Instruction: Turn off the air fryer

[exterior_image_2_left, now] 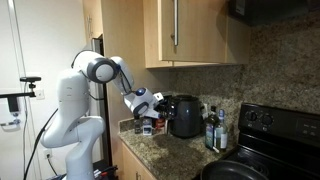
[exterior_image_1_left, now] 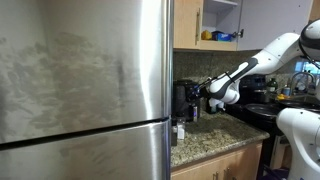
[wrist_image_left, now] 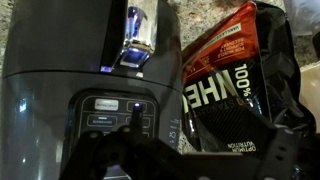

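Observation:
The air fryer [wrist_image_left: 50, 110] is a black rounded appliance filling the left of the wrist view, with a lit control panel [wrist_image_left: 105, 115] and a silvery handle part [wrist_image_left: 135, 40]. It also shows in both exterior views [exterior_image_1_left: 183, 100] [exterior_image_2_left: 185, 116], standing on the granite counter. My gripper [wrist_image_left: 136, 118] is open, its dark fingertips touching the control panel near a small lit dot. In both exterior views the gripper [exterior_image_1_left: 212, 95] [exterior_image_2_left: 150, 106] is tilted downward right at the fryer's front.
A black protein powder bag [wrist_image_left: 235, 80] stands close beside the fryer. A large stainless steel fridge [exterior_image_1_left: 80, 80] is next to the fryer. Dark bottles [exterior_image_2_left: 212, 130] and a black stove [exterior_image_2_left: 270, 125] lie past it. Wooden cabinets [exterior_image_2_left: 190, 30] hang above.

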